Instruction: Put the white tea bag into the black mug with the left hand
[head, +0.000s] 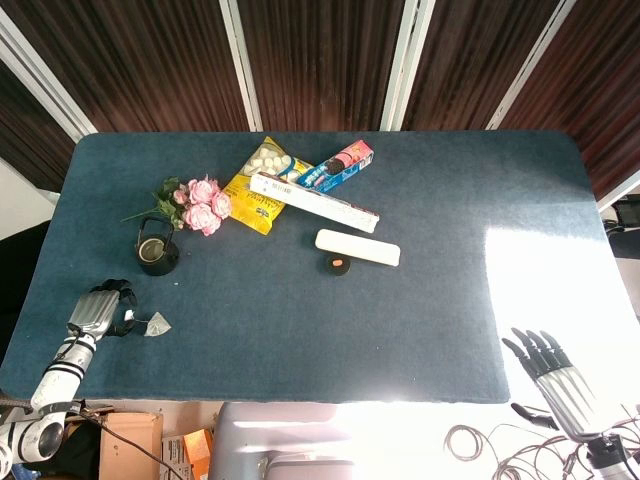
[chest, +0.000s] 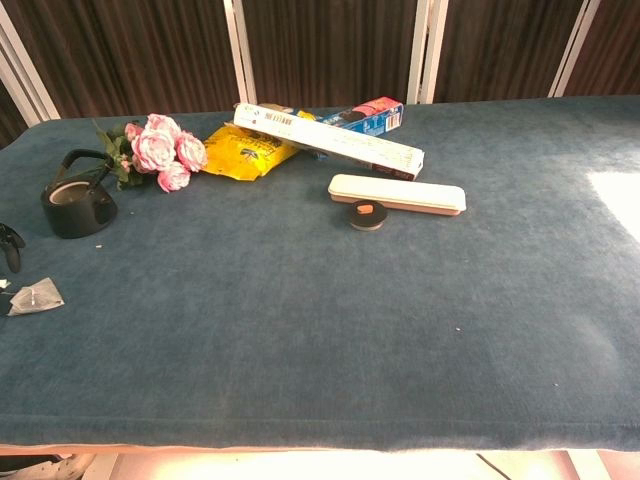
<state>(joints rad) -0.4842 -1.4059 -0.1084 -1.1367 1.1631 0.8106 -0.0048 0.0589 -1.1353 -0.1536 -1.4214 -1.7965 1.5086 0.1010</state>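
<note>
The white tea bag (head: 157, 325) lies flat on the blue table near its front left corner; the chest view shows the tea bag (chest: 35, 297) with a thin string trailing left. My left hand (head: 103, 308) sits just left of it, low over the cloth with its fingers apart, and nothing is visibly in its grasp. Only a dark fingertip (chest: 9, 246) of it shows at the chest view's left edge. The black mug (head: 157, 251) stands upright a short way behind the bag, and its handle arches over the top of the mug (chest: 76, 205). My right hand (head: 548, 368) hangs with spread fingers off the table's front right corner.
Pink flowers (head: 200, 205) lie right behind the mug. Further back are a yellow snack bag (head: 262, 190), a long white box (head: 315, 201) and a blue packet (head: 338, 166). A white case (head: 357, 247) and a small black-and-orange disc (head: 339, 264) sit mid-table.
</note>
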